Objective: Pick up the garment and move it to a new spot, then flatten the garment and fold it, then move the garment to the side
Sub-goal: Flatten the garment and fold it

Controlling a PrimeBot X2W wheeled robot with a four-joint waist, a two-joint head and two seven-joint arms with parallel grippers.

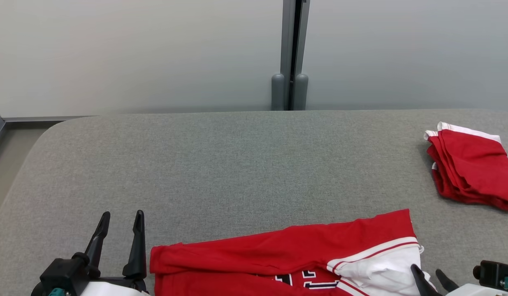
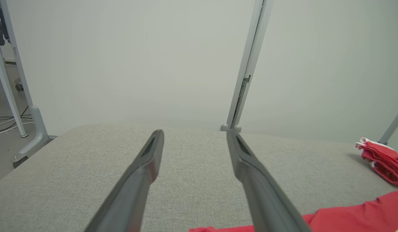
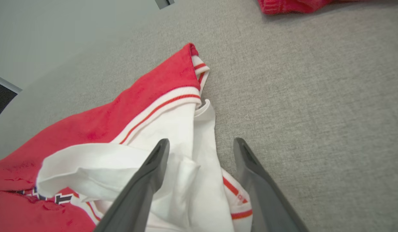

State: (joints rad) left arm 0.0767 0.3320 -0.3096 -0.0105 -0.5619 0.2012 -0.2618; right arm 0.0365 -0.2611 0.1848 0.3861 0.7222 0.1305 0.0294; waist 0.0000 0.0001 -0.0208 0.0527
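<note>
Garment (image 1: 254, 253) is lying at the table's (image 1: 237, 164) near edge. Open and empty, the left gripper (image 1: 122, 213) and right gripper (image 3: 201, 141) are hovering, the latter above its white sleeve (image 3: 173, 129). Lifting or flattening is probably calling for a pinch.

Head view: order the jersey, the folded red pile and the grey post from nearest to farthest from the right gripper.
1. The jersey: near edge, its white part lies at the fingertips of the right gripper.
2. The folded red pile: farther back, at the right side of the table.
3. The grey post: farthest, beyond the table's far edge, toward the middle.
</note>
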